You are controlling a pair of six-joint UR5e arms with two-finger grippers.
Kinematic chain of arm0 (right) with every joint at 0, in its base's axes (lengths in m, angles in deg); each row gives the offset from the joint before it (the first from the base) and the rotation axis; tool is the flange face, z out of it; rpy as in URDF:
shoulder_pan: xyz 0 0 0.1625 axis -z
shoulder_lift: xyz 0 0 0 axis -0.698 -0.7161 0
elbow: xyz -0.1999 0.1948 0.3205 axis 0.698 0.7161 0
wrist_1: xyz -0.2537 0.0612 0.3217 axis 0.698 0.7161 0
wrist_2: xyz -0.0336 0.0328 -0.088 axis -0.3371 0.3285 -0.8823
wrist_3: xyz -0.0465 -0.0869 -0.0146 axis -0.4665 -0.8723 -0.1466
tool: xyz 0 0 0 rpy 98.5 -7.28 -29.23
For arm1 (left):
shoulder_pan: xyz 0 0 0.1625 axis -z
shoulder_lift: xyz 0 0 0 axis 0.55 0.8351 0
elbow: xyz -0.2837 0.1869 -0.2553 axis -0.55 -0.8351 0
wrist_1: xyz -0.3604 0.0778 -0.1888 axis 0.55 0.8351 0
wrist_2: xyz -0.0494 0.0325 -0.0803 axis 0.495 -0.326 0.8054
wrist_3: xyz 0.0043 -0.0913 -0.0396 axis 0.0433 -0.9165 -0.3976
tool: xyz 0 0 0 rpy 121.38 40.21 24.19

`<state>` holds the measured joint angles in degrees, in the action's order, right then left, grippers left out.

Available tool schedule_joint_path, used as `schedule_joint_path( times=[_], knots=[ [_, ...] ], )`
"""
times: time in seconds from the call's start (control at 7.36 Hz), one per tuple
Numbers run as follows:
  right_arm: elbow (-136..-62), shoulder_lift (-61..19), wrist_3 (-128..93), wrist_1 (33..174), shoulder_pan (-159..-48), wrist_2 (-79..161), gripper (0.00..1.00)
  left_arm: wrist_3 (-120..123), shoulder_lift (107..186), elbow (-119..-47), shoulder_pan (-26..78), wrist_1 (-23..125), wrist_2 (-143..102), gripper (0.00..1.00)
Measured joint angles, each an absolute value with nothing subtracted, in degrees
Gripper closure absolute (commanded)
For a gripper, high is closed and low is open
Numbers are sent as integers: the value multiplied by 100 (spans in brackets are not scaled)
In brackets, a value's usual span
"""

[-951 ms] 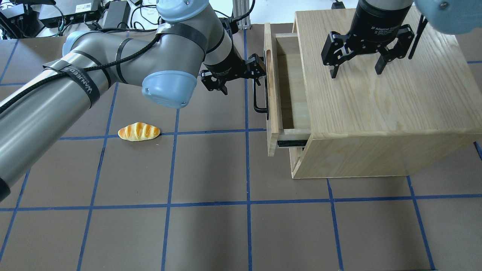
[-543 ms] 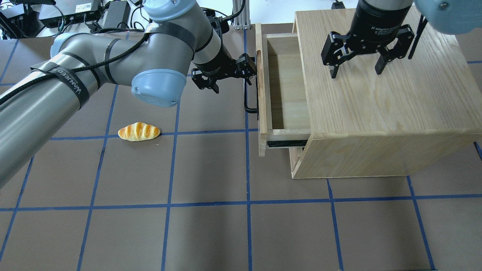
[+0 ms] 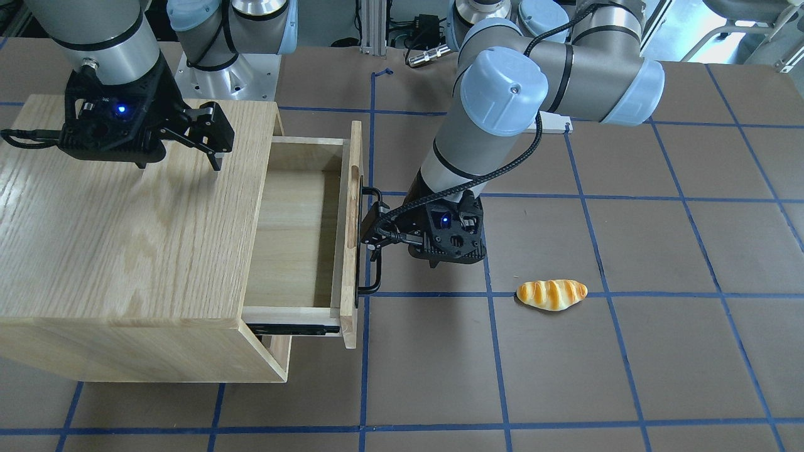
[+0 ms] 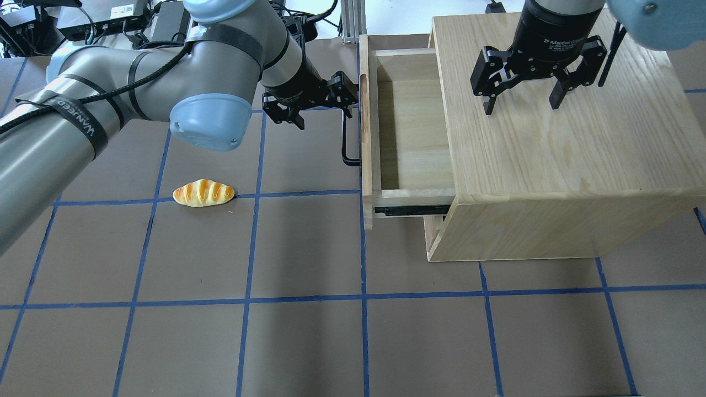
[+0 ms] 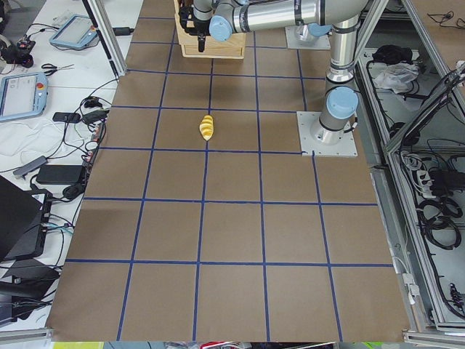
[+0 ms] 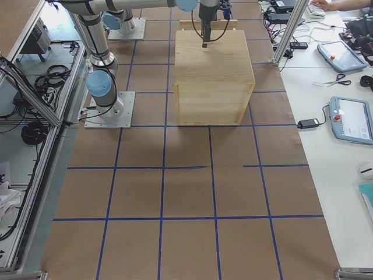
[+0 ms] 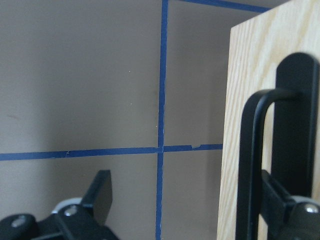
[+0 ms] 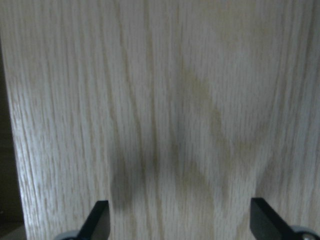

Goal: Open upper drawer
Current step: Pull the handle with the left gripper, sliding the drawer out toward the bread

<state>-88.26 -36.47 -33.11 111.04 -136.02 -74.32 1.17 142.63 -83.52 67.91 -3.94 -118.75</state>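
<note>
The upper drawer stands pulled well out of the oak cabinet, and its inside is bare. Its black bar handle is on the front panel. My left gripper is open, with one finger hooked behind the handle and the other out over the table. The left wrist view shows the handle against the drawer front, with a finger behind it. The front-facing view shows the drawer and my left gripper. My right gripper is open and empty above the cabinet top.
A toy bread roll lies on the brown mat left of the drawer, apart from it; it also shows in the front-facing view. The drawer's black side rail is exposed. Cables and boxes lie beyond the table's far edge.
My left gripper has moved left with the handle, and the upper drawer has slid further out of the cabinet. The right gripper and the bread roll have not moved.
</note>
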Motion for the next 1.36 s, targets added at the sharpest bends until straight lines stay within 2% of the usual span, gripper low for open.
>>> schedule_joint_path(
  times=[1.36],
  knots=[
    [-8823,-3647,-3312,11104,-13602,-7432,0,930,13749,-8685,6086,-238,-11871,0]
  ],
)
